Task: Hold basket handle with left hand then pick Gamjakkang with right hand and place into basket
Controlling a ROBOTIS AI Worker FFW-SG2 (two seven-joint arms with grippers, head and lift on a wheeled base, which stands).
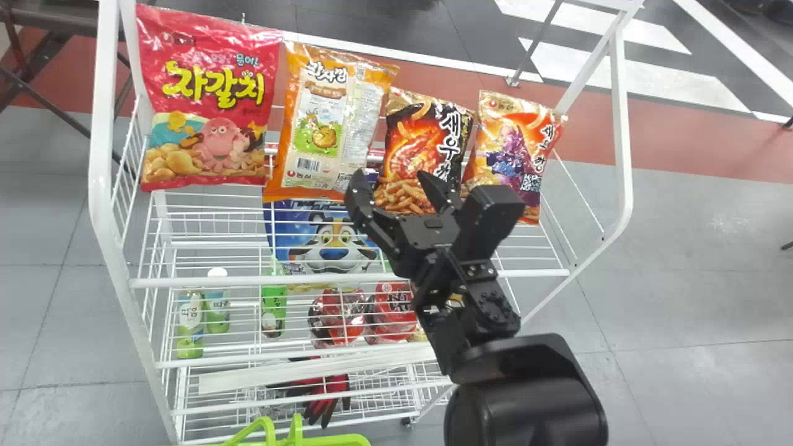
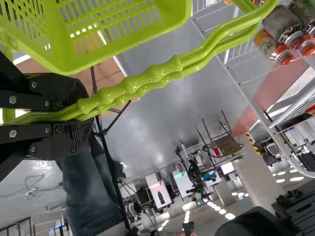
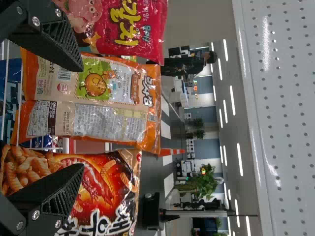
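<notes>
Left gripper (image 2: 86, 112): jaws clenched on the handle (image 2: 152, 76) of the green basket (image 2: 64, 59). Right gripper (image 1: 390, 179): jaws spread apart, nothing between the tips, positioned at the upper shelf of the white rack (image 1: 217, 282). Gamjakkang, orange bag (image 1: 322, 118): upright on that shelf, between the red snack bag (image 1: 210, 93) and the black-and-orange snack bag (image 1: 424, 145); not in the basket. Another orange snack bag (image 1: 511, 145) stands at the far right of the row.
</notes>
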